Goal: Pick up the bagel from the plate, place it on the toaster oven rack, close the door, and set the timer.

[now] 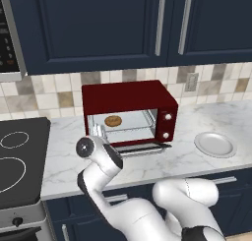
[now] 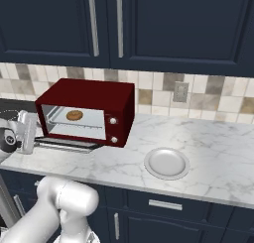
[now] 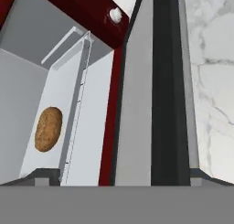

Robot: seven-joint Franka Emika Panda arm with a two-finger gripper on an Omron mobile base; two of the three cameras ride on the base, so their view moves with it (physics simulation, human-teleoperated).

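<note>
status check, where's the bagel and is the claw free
Claw open, empty, by the lowered door. Bagel on the rack inside. Plate bare.

The toaster oven [image 1: 129,112] stands on the counter [image 1: 206,168], toward its back edge against the tiled wall. The bagel [image 1: 112,120] lies on the toaster oven rack [image 1: 129,128], inside the oven. The door [image 1: 142,148] hangs open and lies flat in front of the oven, toward the counter's front edge. The plate [image 1: 215,144] sits on the counter to the right of the oven, apart from it. At the counter's left end is a stove [image 1: 17,159].
</note>
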